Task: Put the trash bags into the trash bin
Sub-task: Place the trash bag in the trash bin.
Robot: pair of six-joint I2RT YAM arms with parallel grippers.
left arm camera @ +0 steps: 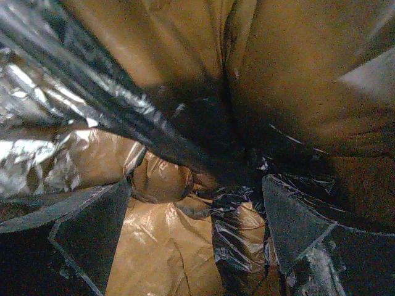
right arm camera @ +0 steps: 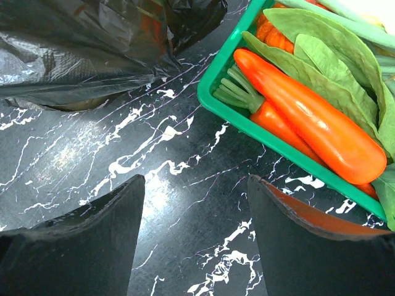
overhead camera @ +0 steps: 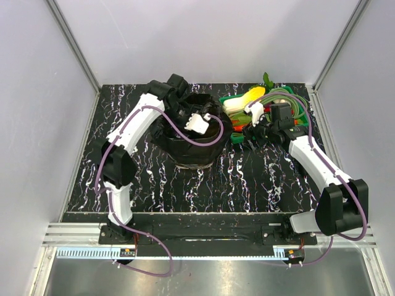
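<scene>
1. We see the left gripper [left arm camera: 196,182] lowered into the mouth of the bin [overhead camera: 192,161], its jaws spread wide. Nothing is pinched between them.
2. In the left wrist view a crumpled black strand of the bag [left arm camera: 237,246] lies in the gap, nearer the finger on the right side of that view. We cannot tell whether it touches that finger.
3. Around the gripper the thin plastic glows amber where light passes through it. It is black and glossy where it is folded thick.
4. One stretched fold of the bag runs slantwise across that view, from the upper left down toward the centre. That is its long axis there.
5. From above, the bin stands upright near the middle of the table [right arm camera: 173,185]. Its opening faces up and its long axis is vertical.
6. The bag is draped over the rim, hanging down the outer wall and sagging into the inside, so it covers most of the bin.
7. The right gripper [right arm camera: 196,179] hangs just above bare table with its jaws partly apart. It holds nothing and touches nothing.
8. It sits between the bin and the tray [right arm camera: 247,120], apart from both. The bag's edge lies to its upper left in the right wrist view. The tray, holding orange vegetables and green leaves, is to its upper right.
</scene>
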